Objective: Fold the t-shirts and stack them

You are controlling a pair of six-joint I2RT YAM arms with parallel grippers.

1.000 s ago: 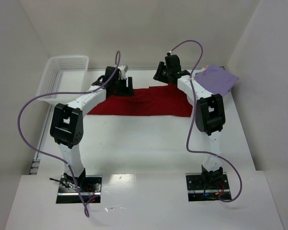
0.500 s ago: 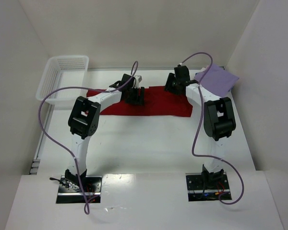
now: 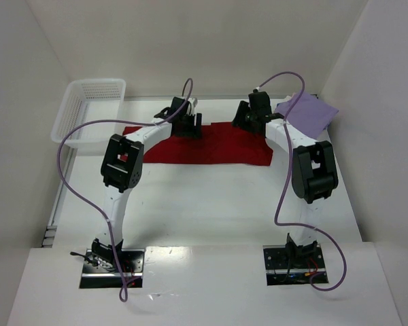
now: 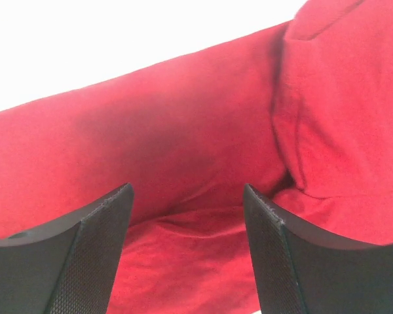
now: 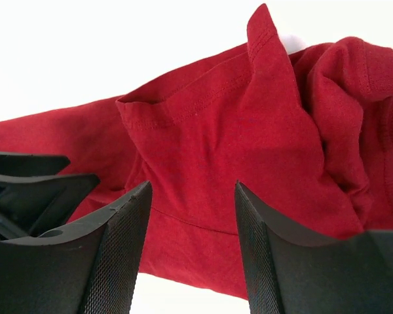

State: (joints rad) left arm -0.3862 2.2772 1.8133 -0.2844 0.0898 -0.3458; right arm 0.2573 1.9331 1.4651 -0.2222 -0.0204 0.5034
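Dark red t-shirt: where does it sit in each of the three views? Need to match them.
Top external: dark red t-shirt spread across the table's far middle.
Left wrist: fills the frame below a white strip along the top.
Right wrist: bunched across centre and right.
Shared landmark: the white table bordering the shirt.

Free gap between parted jaws of left gripper [image 4: 187,190] and right gripper [image 5: 193,186], nothing clamped. Just below both: dark red t-shirt [image 3: 221,146], bunched in a raised fold ahead of the right. Outward of right: lavender t-shirt [image 3: 314,115]. Outward of left: white basket [image 3: 95,83]. Behind: bare table [image 3: 204,200].
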